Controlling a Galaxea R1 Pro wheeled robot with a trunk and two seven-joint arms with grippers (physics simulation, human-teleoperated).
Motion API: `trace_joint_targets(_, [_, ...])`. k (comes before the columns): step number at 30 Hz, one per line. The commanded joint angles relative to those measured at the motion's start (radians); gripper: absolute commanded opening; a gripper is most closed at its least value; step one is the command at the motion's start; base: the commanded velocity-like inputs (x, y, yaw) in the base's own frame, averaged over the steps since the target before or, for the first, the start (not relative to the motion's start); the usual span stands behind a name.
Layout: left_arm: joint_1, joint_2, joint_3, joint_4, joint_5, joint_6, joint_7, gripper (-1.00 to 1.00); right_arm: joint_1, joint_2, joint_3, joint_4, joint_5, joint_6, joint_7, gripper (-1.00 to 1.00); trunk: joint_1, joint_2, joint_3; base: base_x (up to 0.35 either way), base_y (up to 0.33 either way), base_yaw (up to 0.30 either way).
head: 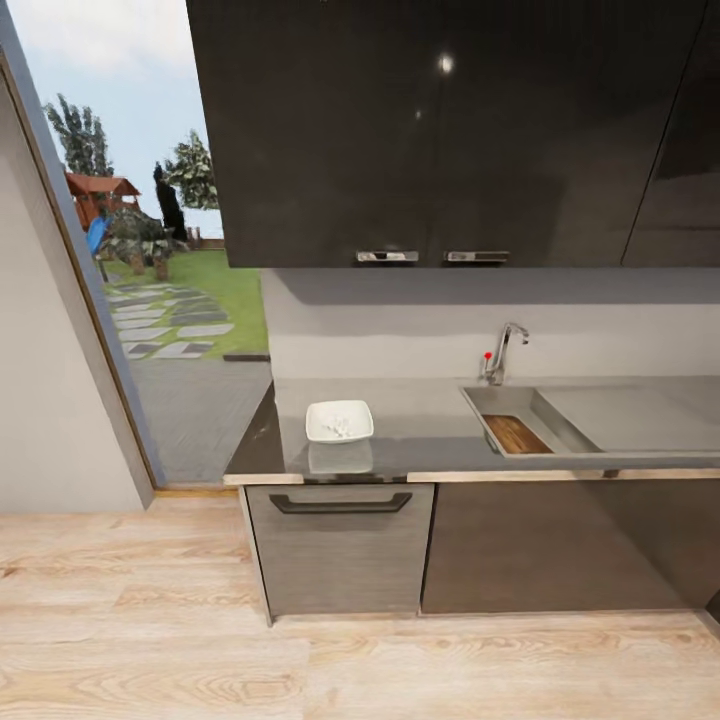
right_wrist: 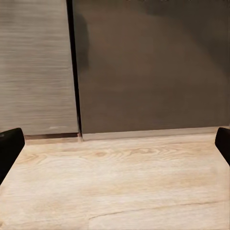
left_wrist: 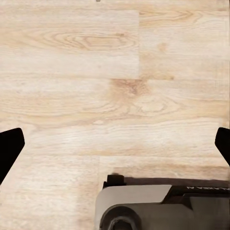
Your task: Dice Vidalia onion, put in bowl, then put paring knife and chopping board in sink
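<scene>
Chopping board [head: 517, 434] in sink [head: 500, 402], bowl [head: 339, 420] on countertop [head: 430, 430]; both pincers [left_wrist: 115, 143] [right_wrist: 115, 143] wide apart, empty.

home kitchen | countertop [head: 420, 425] with sink [head: 600, 420], tap [head: 505, 352] | dark wall cabinets [head: 450, 130]

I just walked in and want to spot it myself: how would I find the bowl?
Look along the grey countertop under the dark wall cabinets, left of the sink. Above the handled drawer sits the bowl: shallow, white, square with rounded corners, the sole object standing on the worktop.
</scene>
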Motion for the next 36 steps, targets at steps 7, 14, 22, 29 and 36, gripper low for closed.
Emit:
trace_joint_targets(7, [-0.001,0.006,-0.008,0.241,0.009,-0.046,-0.002,1.0,-0.001,-0.028,-0.002,0.007,0.012,0.232,-0.011,1.0,0.0,-0.002,-0.002,0.0,0.0,0.0])
trace_joint_targets(14, [0.001,0.011,-0.004,0.372,0.017,-0.088,0.005,1.0,0.009,-0.047,-0.002,0.008,0.012,0.66,-0.002,1.0,0.0,-0.002,-0.002,0.0,0.0,0.0])
trace_joint_targets(22, [0.002,0.017,0.002,0.379,0.028,0.072,0.137,1.0,0.081,-0.039,-0.002,0.009,0.007,0.946,0.042,1.0,0.0,-0.002,-0.002,0.0,0.0,0.0])
trace_joint_targets(29, [0.002,0.008,0.001,0.375,0.034,0.103,0.14,1.0,0.105,-0.039,-0.001,0.007,-0.012,0.989,0.052,1.0,0.0,-0.002,-0.002,0.0,0.0,0.0])
trace_joint_targets(36, [0.002,-0.004,0.0,0.371,0.032,0.101,0.137,1.0,0.106,-0.026,-0.003,-0.053,-0.015,0.92,0.057,1.0,0.0,-0.002,-0.002,0.0,0.0,0.0])
